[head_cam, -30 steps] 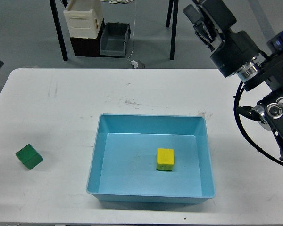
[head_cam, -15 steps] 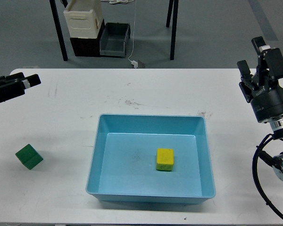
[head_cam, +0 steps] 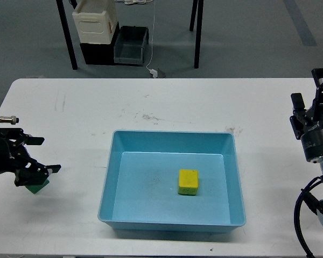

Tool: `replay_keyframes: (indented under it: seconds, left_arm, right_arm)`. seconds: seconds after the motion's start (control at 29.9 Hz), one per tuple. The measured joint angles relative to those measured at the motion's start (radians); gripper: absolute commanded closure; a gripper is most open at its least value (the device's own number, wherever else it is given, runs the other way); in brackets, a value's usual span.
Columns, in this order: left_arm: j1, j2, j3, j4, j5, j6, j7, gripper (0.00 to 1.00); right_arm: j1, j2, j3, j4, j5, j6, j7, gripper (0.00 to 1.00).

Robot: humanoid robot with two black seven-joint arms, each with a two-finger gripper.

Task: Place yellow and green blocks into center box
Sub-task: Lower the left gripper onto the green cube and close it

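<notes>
The yellow block point(head_cam: 188, 182) lies inside the light-blue box point(head_cam: 172, 141) at the centre of the white table. The green block point(head_cam: 38, 187) sits on the table at the far left, mostly hidden under my left gripper point(head_cam: 50, 155). That gripper is open, its two fingers spread just above and beside the block, and I cannot tell whether they touch it. My right gripper point(head_cam: 308, 86) is open and empty, raised at the right edge of the table, well away from the box.
Beyond the table's far edge, a cream crate point(head_cam: 95, 21) and a grey bin point(head_cam: 131, 45) stand on the floor between black table legs. A white cable point(head_cam: 152, 64) hangs there.
My left arm has swung down from the far left edge onto the green block. My right arm has pulled back and lowered toward the right edge. The blocks have not moved.
</notes>
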Motion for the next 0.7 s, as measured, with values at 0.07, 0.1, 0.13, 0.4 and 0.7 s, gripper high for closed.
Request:
replay_keyframes:
  seconds: [0.07, 0.1, 0.13, 0.4, 0.7]
  left_arm:
    - [-0.002, -0.002, 0.022, 0.018, 0.009, -0.002, 0.0, 0.01]
    - [-0.003, -0.004, 0.031, 0.024, 0.01, -0.002, 0.0, 0.01]
    - [-0.004, -0.005, 0.042, 0.03, 0.011, -0.002, 0.0, 0.01]
    - [-0.007, -0.021, 0.085, 0.089, 0.012, 0.0, 0.0, 0.0]
    - [-0.019, -0.055, 0.098, 0.168, 0.012, 0.009, 0.0, 0.0]
  right_arm:
    - [-0.002, 0.0, -0.001, 0.0, 0.0, -0.005, 0.0, 0.0]
    - [-0.003, 0.0, -0.001, 0.0, 0.0, -0.007, 0.0, 0.0]
    - [-0.004, 0.0, -0.001, 0.0, 0.0, -0.008, 0.0, 0.0]
    - [-0.031, 0.0, -0.001, -0.002, 0.0, -0.012, 0.0, 0.0]
    - [-0.039, 0.0, -0.001, -0.002, 0.0, -0.016, 0.002, 0.0]
